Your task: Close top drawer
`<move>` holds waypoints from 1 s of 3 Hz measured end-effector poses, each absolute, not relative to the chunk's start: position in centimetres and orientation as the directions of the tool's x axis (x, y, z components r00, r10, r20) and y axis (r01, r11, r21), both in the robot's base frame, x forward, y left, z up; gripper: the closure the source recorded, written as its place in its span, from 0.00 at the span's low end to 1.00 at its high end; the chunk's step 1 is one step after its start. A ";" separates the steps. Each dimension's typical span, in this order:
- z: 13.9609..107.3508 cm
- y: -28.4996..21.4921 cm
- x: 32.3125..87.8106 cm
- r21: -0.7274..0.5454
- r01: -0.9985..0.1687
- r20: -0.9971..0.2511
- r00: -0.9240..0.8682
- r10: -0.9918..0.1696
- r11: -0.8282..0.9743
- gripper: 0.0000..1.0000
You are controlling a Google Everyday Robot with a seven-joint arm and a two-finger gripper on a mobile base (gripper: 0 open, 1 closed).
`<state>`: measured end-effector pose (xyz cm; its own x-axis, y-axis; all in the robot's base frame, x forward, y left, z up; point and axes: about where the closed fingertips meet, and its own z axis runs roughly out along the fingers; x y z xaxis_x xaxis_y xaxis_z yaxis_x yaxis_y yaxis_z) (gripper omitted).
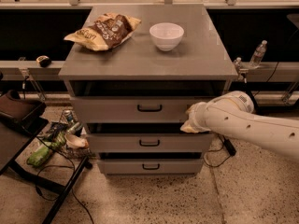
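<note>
The grey cabinet [149,59] has three drawers with black pulls. The top drawer [121,110] stands out a little from the cabinet, with a dark gap above its front. Its small black pull [149,108] is at the centre. My gripper [190,122] is at the end of the white arm [252,125], which comes in from the right. It rests against the right part of the top drawer's front, near its lower edge.
A chip bag [103,31] and a white bowl [166,35] sit on the cabinet top. The two lower drawers [149,143] also stick out slightly. A dark folding stand [21,125] and floor clutter [51,143] are at the left. A water bottle [258,54] stands at the right.
</note>
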<state>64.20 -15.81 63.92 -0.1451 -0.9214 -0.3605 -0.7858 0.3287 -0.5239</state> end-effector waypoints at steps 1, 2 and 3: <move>66.4 -15.9 57.4 -0.509 -0.830 -0.223 -0.127 -0.966 0.227 0.79; 71.3 -15.4 50.9 -0.476 -0.872 -0.092 -0.079 -0.993 0.113 1.00; 79.1 -17.5 46.6 -0.507 -0.857 0.025 -0.124 -0.992 0.095 0.39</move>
